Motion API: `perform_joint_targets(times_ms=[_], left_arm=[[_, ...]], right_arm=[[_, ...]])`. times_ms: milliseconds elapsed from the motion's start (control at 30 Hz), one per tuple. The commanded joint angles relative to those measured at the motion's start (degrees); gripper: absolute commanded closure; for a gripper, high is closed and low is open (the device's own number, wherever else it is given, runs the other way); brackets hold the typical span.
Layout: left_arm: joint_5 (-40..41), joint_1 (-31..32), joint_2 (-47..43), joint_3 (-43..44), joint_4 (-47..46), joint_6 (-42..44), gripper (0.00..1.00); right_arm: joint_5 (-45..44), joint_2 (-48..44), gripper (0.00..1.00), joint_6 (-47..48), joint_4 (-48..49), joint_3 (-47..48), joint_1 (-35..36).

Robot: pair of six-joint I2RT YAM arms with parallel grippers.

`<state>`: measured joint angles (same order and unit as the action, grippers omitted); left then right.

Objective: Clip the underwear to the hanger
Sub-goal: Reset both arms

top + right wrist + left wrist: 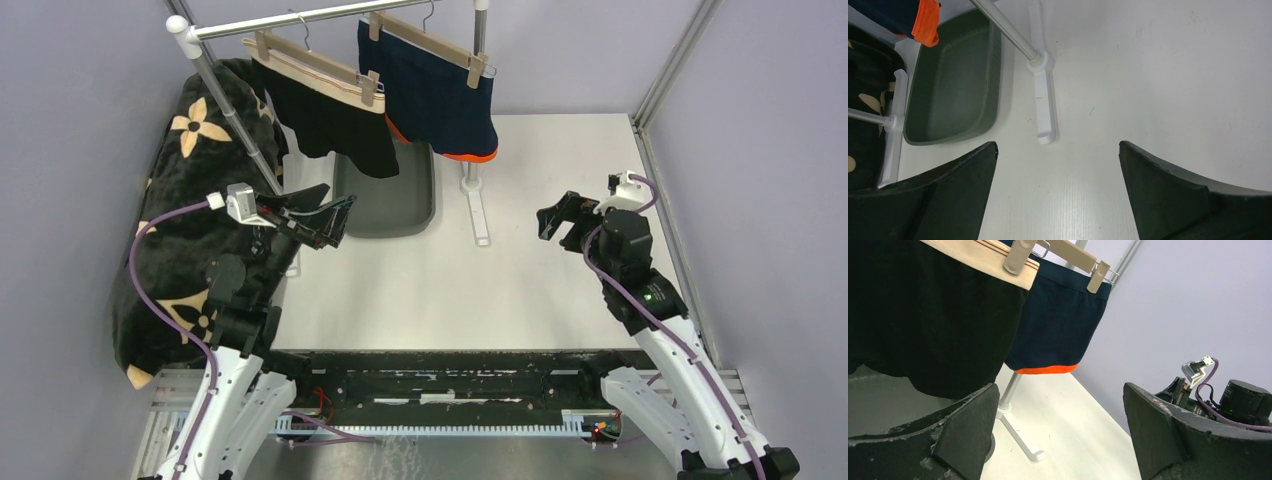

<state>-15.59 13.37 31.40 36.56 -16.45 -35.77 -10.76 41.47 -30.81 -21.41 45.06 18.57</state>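
Note:
Black underwear (325, 115) with a tan waistband hangs clipped to a wooden hanger (318, 65) on the rail (300, 18). Navy underwear (435, 95) with an orange hem hangs clipped to a second wooden hanger (432, 38) to its right. Both show in the left wrist view, the black pair (928, 325) nearer and the navy pair (1058, 325) behind. My left gripper (338, 215) is open and empty, just below the black pair. My right gripper (558, 222) is open and empty over the table at the right. Its view shows only bare table between the fingers (1168, 185).
A dark grey tray (385, 195) lies on the table under the hanging clothes. The rack's white post and foot (475, 195) stand beside it. A black blanket with tan flower marks (185, 210) lies along the left edge. Grey walls close in behind and at the right.

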Motion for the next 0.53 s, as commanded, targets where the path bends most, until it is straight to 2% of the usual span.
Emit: perform_joint_targets(times_ms=[0, 233, 500], left_arm=[[-0.30, 0.18, -0.11, -0.03, -2.27, -2.32, 0.01], [-0.07, 0.17, -0.16, 0.18, -2.45, -2.39, 0.01], [0.12, 0.18, -0.56, -0.08, -2.38, -2.46, 0.01]], right_arm=[[-1.17, 1.14, 0.00, -0.58, 2.42, 0.44, -0.20], [-2.54, 6.03, 0.00, -1.78, 0.15, 3.12, -0.15], [4.25, 3.62, 0.00, -0.22, 3.48, 1.27, -0.24]])
